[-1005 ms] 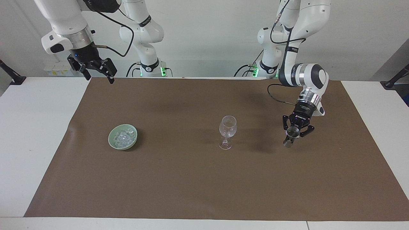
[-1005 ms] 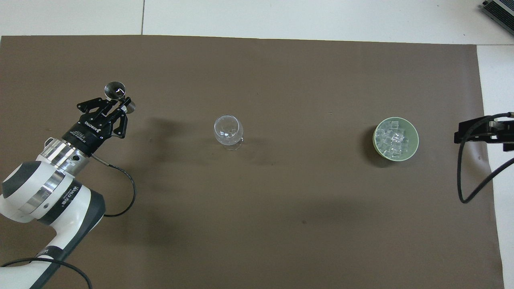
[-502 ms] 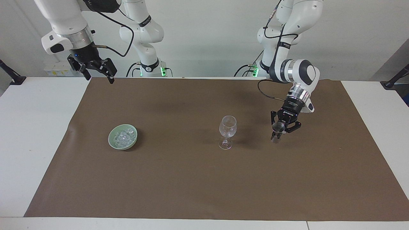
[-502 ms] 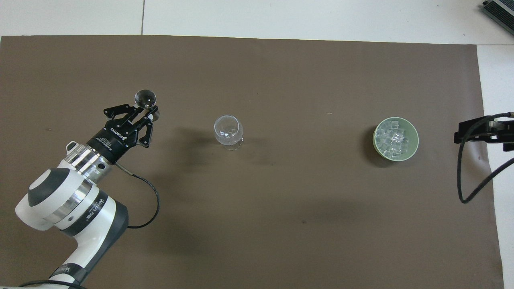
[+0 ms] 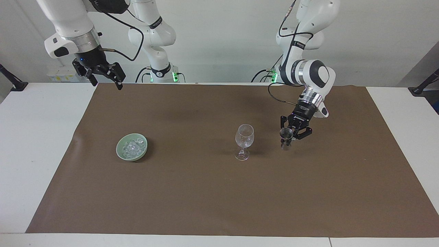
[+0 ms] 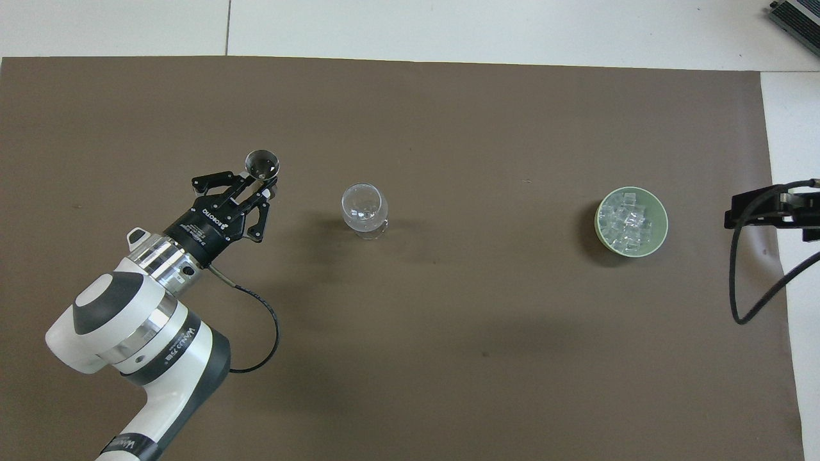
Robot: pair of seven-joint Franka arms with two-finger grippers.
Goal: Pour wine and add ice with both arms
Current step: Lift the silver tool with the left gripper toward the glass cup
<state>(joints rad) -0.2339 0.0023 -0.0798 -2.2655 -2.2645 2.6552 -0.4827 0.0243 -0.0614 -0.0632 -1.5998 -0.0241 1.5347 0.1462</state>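
A clear stemmed wine glass (image 5: pixel 244 138) (image 6: pixel 364 206) stands upright near the middle of the brown mat. My left gripper (image 5: pixel 287 135) (image 6: pixel 259 187) hangs over the mat beside the glass, toward the left arm's end, shut on a small hourglass-shaped jigger cup (image 5: pixel 285 138) (image 6: pixel 262 165). No wine can be made out in the cup. The ice (image 5: pixel 132 146) (image 6: pixel 629 220) lies heaped in a pale green bowl (image 5: pixel 120 152) (image 6: pixel 661 225) toward the right arm's end. My right gripper (image 5: pixel 104 78) waits, open and empty, high over the mat's corner by its base.
The brown mat (image 5: pixel 219 199) covers most of the white table (image 5: pixel 31 144). A black cable (image 6: pixel 746 282) hangs from the right arm over the mat's edge. A black clamp stand (image 5: pixel 423 84) sits at the table corner at the left arm's end.
My left arm has carried the jigger cup toward the wine glass, closing part of the gap. The right arm, glass and bowl have not moved.
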